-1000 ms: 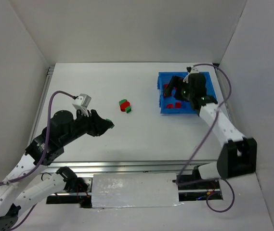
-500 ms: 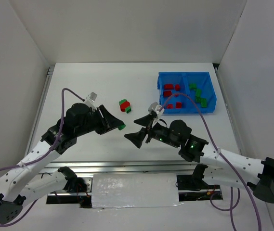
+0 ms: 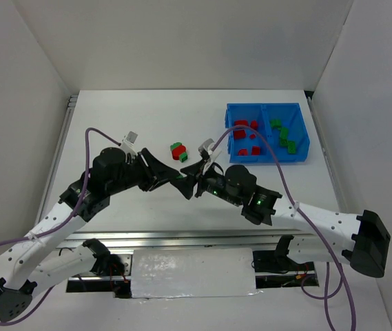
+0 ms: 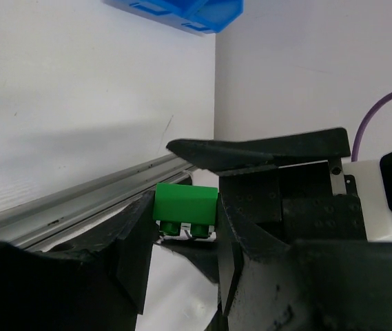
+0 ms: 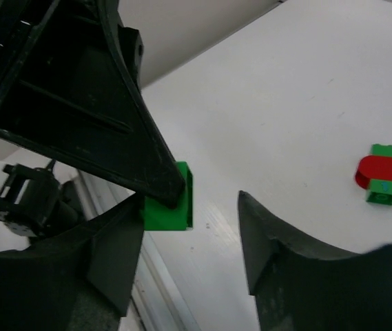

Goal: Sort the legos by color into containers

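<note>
While a green lego (image 4: 185, 202) is pinched between the pressed-in jaws of the left gripper (image 4: 184, 224), with its studs at its lower edge in the left wrist view, the right gripper (image 5: 192, 203) is held spread around the same brick. In the right wrist view one of its fingers (image 5: 113, 255) is seen just beside the lego at the lower left. The other finger (image 5: 271, 234) stands apart at the lower right, with bare table (image 5: 285, 103) showing in the gap (whether the nearer finger touches the brick cannot be told).

In the top view the two grippers are met tip to tip just left of the frame's centre. A small cluster of legos (image 3: 179, 152), red and green pressed together, is seen on the table just above that meeting point, near the fingertips but untouched by them.

The blue bin (image 3: 268, 160) is placed at the upper right of the top view, well apart from both grippers. Red legos (image 3: 240, 134) are gathered in its left compartment and green legos (image 3: 283, 134) in its right one, the two lots being kept apart by the divider wall.
</note>
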{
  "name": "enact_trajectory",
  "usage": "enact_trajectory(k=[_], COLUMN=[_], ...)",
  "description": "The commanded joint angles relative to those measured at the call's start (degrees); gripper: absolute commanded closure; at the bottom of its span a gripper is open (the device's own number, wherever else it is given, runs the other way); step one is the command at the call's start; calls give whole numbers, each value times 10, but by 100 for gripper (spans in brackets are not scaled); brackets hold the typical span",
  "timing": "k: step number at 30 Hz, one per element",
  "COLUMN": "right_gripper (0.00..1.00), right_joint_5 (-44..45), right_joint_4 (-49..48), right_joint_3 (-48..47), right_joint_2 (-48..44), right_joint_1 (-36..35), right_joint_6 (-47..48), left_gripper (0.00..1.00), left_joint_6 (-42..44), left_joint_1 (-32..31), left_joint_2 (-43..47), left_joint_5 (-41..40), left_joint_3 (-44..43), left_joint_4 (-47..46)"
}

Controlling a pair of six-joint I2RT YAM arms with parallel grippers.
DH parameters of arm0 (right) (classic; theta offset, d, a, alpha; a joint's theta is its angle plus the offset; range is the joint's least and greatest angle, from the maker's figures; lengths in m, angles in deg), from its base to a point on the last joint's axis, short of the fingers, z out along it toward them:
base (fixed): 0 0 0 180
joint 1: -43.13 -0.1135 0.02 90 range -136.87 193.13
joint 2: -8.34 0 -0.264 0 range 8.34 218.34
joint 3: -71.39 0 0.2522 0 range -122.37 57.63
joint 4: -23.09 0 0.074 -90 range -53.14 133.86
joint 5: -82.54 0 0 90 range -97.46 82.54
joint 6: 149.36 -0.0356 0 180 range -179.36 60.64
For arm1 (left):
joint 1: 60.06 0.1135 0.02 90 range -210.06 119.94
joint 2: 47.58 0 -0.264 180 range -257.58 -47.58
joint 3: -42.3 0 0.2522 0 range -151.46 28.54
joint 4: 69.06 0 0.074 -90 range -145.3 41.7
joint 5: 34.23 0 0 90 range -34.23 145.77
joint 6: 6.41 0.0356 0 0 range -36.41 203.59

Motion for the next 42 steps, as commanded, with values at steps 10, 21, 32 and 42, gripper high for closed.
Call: enact_trajectory(k=[10, 21, 32, 42], right_gripper=[100, 100, 77, 0], right_joint_5=[-9, 43, 92, 92], right_joint_4=[-20, 302, 530, 526], right_joint_3=[-38, -196, -553, -534], right_joint_2=[44, 178, 475, 419], right_joint_1=[5, 459, 646, 641], right_joint_6=[-10, -176, -201, -199], left_gripper=[5, 1, 0, 0], left_joint_6=[34, 188, 247, 253], left_joint_1=[12, 23, 30, 31], left_joint_2=[9, 15, 17, -73], left_joint_5=[-26, -385, -320, -288], left_joint_3=[-31, -166, -51, -50], left_joint_4=[15, 318, 220, 146])
